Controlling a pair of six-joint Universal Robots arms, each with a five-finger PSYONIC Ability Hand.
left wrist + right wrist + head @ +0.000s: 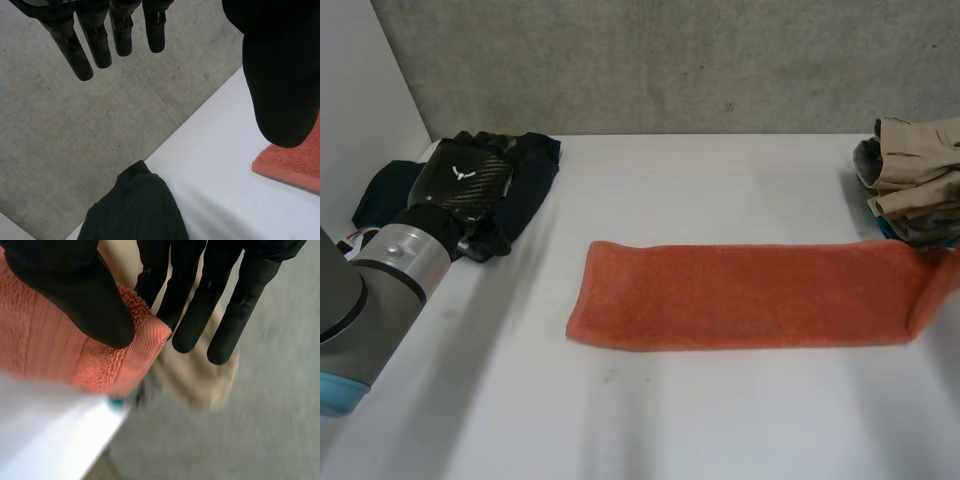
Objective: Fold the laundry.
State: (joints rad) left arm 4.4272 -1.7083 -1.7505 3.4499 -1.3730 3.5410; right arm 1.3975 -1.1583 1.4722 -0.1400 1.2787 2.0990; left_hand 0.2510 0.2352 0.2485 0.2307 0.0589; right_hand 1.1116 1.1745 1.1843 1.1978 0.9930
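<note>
An orange towel [740, 295] lies as a long folded strip across the middle of the white table [650, 420]. Its right end is lifted off the table at the right. In the right wrist view my right hand [75, 290] is shut on a corner of that end of the towel [50, 350], pinched between the thumb and the fingers [190, 305]. My left hand [460, 180] rests at the far left over a dark garment, apart from the towel. In its wrist view the left hand [280, 75] is open with fingers [90, 45] straight, and a towel corner [295, 165] lies below the thumb.
A dark garment [535, 170] lies bunched at the back left, under and beside my left hand, and shows below the hand as the dark garment [135, 210]. A pile of beige clothes [915, 175] sits at the back right, close behind the lifted towel end.
</note>
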